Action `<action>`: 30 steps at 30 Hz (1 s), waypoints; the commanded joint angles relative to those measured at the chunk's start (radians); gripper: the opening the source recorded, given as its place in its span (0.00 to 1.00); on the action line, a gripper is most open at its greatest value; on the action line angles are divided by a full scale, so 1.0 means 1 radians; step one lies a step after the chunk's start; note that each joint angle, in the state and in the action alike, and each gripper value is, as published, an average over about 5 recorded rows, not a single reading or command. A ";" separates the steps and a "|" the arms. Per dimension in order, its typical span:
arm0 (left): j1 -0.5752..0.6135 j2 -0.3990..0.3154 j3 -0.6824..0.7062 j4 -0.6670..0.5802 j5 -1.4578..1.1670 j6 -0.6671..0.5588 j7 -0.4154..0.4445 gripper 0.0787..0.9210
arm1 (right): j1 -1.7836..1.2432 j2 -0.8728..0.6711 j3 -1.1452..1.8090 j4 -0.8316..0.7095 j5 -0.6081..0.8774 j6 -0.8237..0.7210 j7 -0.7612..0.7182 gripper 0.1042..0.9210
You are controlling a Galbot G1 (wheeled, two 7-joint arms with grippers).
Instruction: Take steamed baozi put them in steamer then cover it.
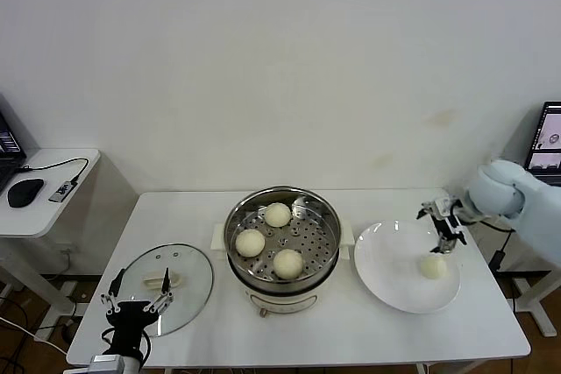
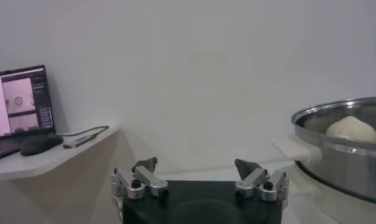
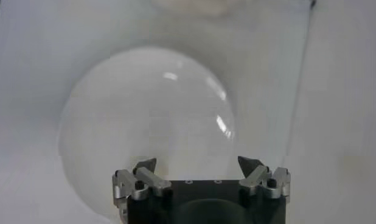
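The steel steamer (image 1: 326, 225) stands mid-table on its cream base. Three baozi lie in it: one at the back (image 1: 277, 214), one at the left (image 1: 250, 243), one at the front (image 1: 287, 262). A fourth baozi (image 1: 433, 266) lies on the white plate (image 1: 386, 260) to the right. My right gripper (image 1: 447, 241) is open and empty just above and behind that baozi; the right wrist view shows it (image 3: 199, 163) over the plate (image 3: 145, 115). The glass cover (image 1: 188, 273) lies flat on the table at the left. My left gripper (image 1: 138, 295) is open and empty by the cover's near edge.
The left wrist view shows the steamer rim (image 2: 340, 119) with a baozi (image 2: 351, 128) in it, and my open left gripper (image 2: 197, 165). A side table (image 1: 53, 208) with a mouse (image 1: 24, 192) stands at the left. A screen (image 1: 548, 137) is at the far right.
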 commanded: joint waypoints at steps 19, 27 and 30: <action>-0.006 -0.004 -0.003 0.013 0.001 0.002 -0.001 0.88 | -0.266 0.092 0.186 -0.178 -0.119 0.015 0.027 0.83; -0.005 -0.008 -0.001 0.015 0.001 0.001 -0.001 0.88 | -0.265 0.112 0.193 -0.196 -0.129 0.010 0.030 0.78; -0.005 -0.009 -0.001 0.014 0.001 0.001 -0.001 0.88 | -0.266 0.115 0.193 -0.196 -0.133 0.007 0.026 0.74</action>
